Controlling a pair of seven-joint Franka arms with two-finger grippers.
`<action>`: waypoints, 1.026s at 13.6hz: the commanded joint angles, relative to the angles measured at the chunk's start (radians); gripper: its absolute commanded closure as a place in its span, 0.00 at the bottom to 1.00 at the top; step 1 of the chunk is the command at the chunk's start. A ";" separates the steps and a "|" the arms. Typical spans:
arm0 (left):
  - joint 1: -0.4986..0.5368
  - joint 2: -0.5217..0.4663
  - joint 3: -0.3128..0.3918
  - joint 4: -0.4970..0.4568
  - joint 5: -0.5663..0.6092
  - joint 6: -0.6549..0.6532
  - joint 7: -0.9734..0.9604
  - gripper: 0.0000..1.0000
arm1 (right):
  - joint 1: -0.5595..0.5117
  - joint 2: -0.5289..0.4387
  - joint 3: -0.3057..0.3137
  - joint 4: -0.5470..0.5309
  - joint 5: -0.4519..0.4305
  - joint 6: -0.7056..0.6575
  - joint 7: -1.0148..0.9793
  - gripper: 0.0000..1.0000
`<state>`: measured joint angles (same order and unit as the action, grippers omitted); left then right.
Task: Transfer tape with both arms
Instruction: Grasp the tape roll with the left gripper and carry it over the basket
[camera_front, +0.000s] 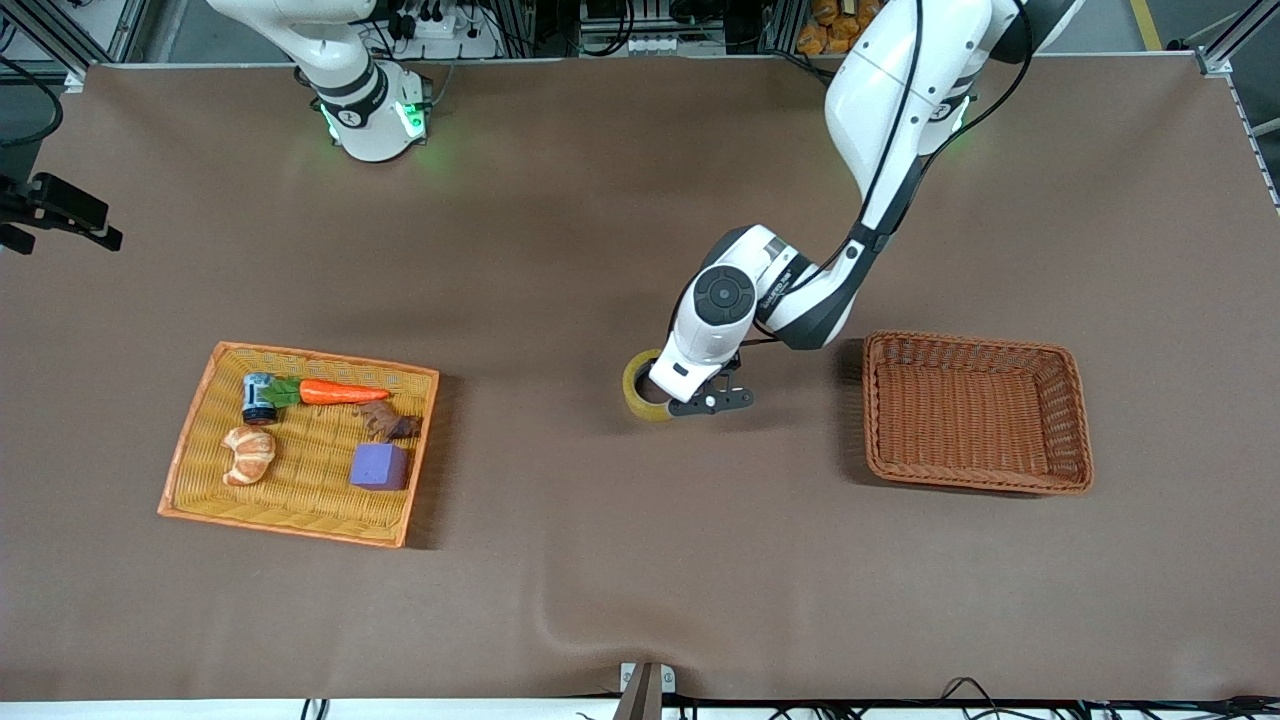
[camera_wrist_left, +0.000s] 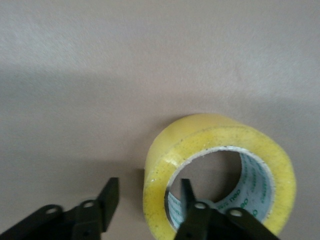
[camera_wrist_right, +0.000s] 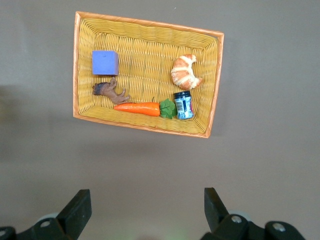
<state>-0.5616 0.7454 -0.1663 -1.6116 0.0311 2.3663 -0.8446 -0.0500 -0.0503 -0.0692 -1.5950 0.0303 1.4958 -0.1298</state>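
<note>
The yellow tape (camera_front: 636, 388) rests on the brown cloth near the table's middle, between the two baskets. In the left wrist view the tape (camera_wrist_left: 220, 145) shows its wide hole and pale printed core. My left gripper (camera_front: 680, 400) is down at the roll and straddles its wall (camera_wrist_left: 149, 181): one finger stands inside the hole, the other finger (camera_wrist_left: 111, 197) outside with a gap to the yellow side. The right arm waits high up, and its gripper (camera_wrist_right: 146, 191) is open and empty above the cloth beside the orange tray.
An orange wicker tray (camera_front: 300, 352) toward the right arm's end holds a carrot (camera_front: 340, 392), a croissant (camera_front: 249, 455), a purple cube (camera_front: 378, 466), a small jar (camera_front: 259, 397) and a brown figure. A brown wicker basket (camera_front: 960, 345) stands toward the left arm's end.
</note>
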 joint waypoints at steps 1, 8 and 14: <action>-0.008 0.022 0.004 0.012 0.029 0.033 -0.022 0.81 | 0.004 0.007 -0.006 0.012 0.023 -0.019 -0.008 0.00; 0.124 -0.189 0.004 -0.062 0.029 -0.047 0.034 1.00 | 0.009 0.007 -0.004 0.020 0.008 -0.009 -0.010 0.00; 0.417 -0.412 0.001 -0.133 0.013 -0.231 0.456 1.00 | 0.002 0.009 -0.003 0.017 0.008 -0.008 -0.007 0.00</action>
<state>-0.2232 0.3887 -0.1496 -1.6836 0.0361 2.1654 -0.5129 -0.0486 -0.0469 -0.0687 -1.5918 0.0357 1.4931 -0.1303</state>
